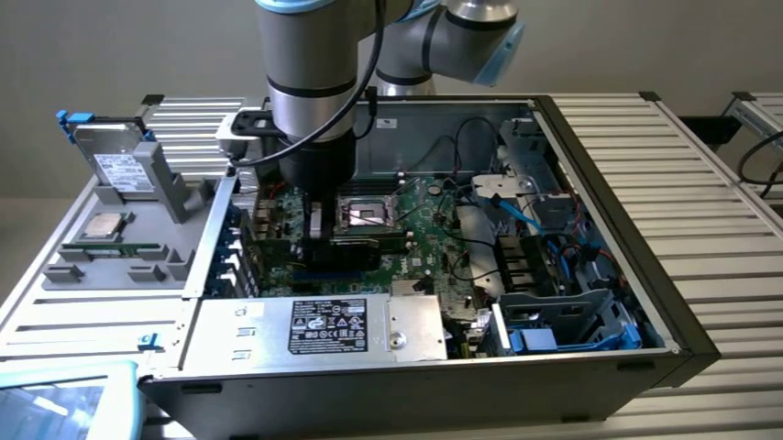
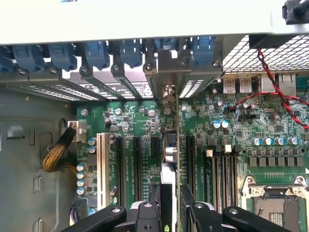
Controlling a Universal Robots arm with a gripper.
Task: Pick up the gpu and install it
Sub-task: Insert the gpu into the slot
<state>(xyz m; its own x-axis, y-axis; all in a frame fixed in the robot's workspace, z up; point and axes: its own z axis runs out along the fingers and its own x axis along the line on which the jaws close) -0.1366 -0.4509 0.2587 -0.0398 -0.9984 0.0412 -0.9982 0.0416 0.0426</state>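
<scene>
arm (image 1: 312,46) silver-grey, blue caps | black cable (image 1: 372,78) | claw (image 2: 170,193) black, screws

This is a robotics lab set up as a computer-assembly bench. An industrial robot arm (image 1: 312,92) reaches down with its pincer (image 2: 173,191) into an open desktop computer case (image 1: 618,197) that lies on its side, its green motherboard (image 1: 416,252), cables (image 1: 516,217) and power supply (image 1: 328,325) bare to view. The case rests on a surface (image 1: 703,137) of ribbed aluminium slats. Beside it, at the exterior view's left, a grey moulded fixture (image 1: 165,261) keeps loose parts in their own seats: a hard drive (image 1: 119,165) upright, a processor chip (image 1: 104,226) flat. Behind stands a plain grey wall (image 1: 123,46).
</scene>
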